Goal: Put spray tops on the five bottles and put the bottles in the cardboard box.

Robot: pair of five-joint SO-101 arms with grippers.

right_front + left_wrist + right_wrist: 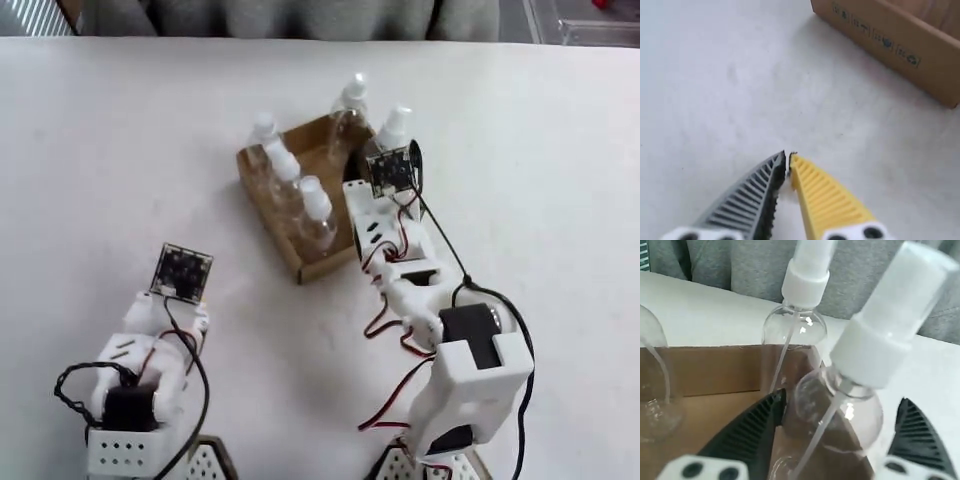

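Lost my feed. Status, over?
Left pincer shut, empty. Right pincer open around capped bottle at cardboard box edge. Another bottle close beside it.

Black jaws of right claw [843, 399] spread wide, one on each side of near bottle [840, 415]. Jaw contact with it unclear. The bottle is clear and leaning, with a white spray top [890, 315] fitted and the dip tube visible inside. Second bottle [792, 332] just behind, also topped, at far wall of cardboard box [715, 370]. Third bottle [652, 390], rounded body, at left, clear of that wall. White bench [705, 315] beyond.
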